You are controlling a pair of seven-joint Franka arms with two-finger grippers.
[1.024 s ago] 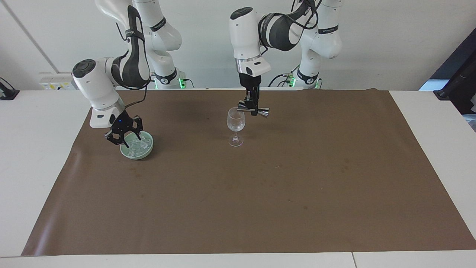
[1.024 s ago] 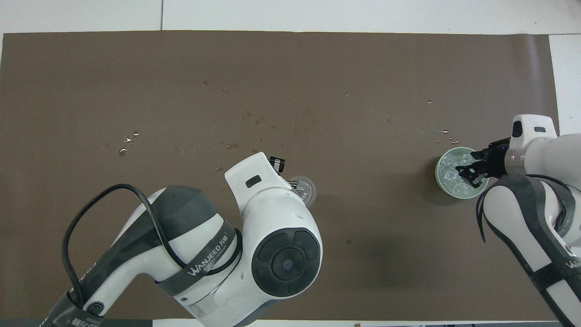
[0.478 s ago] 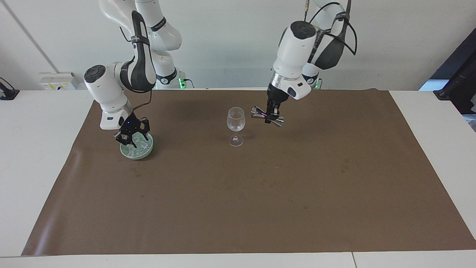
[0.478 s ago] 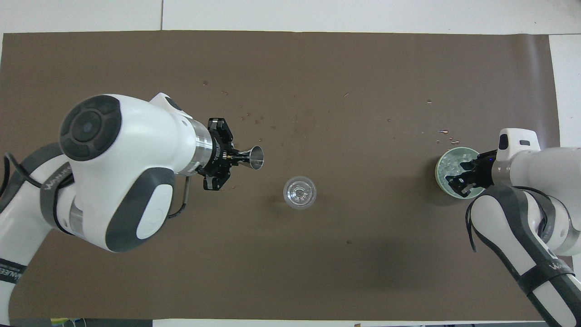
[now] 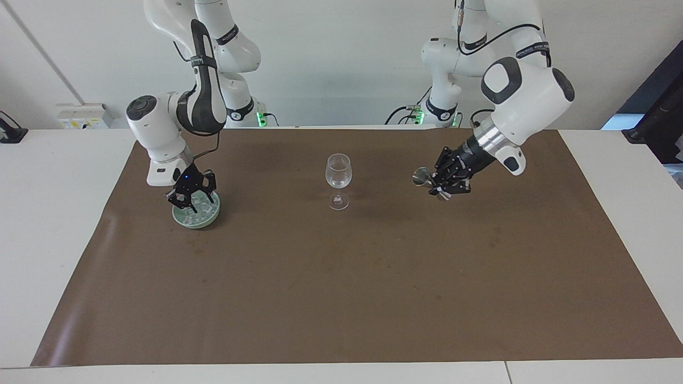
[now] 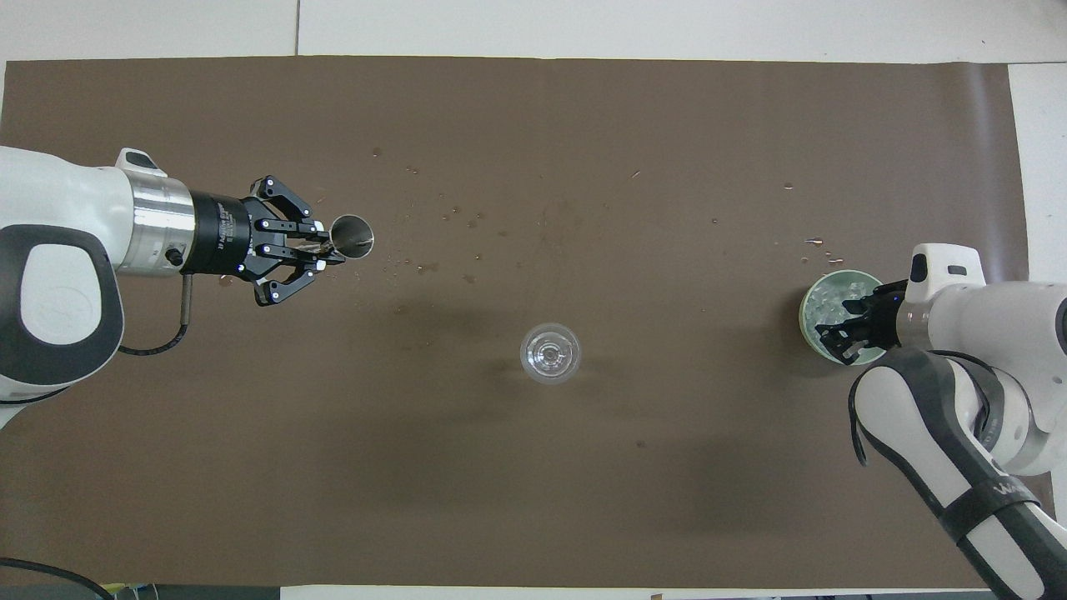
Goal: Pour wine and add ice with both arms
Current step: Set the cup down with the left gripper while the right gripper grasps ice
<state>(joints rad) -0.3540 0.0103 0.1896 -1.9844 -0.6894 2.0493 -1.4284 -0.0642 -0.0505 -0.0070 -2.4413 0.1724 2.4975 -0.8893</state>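
A clear wine glass (image 5: 338, 178) stands upright mid-mat; it also shows in the overhead view (image 6: 550, 352). My left gripper (image 5: 438, 184) is shut on a small metal jigger (image 5: 421, 176), held tilted on its side in the air over the mat, toward the left arm's end and away from the glass. In the overhead view the left gripper (image 6: 321, 250) holds the jigger (image 6: 352, 236) with its mouth facing the glass's side. A pale green bowl (image 5: 208, 217) holds the ice (image 5: 198, 213). My right gripper (image 5: 188, 198) reaches down into the bowl (image 6: 807, 310) among the ice (image 6: 829, 302); it shows there too (image 6: 840, 340).
A brown mat (image 5: 341, 298) covers most of the white table. Small drops of liquid (image 6: 467, 221) dot the mat farther from the robots than the glass. A wall socket strip (image 5: 82, 114) sits at the right arm's end.
My left arm has swung the jigger away from above the glass's rim toward the left arm's end of the table. My right gripper has lowered deeper into the bowl of ice.
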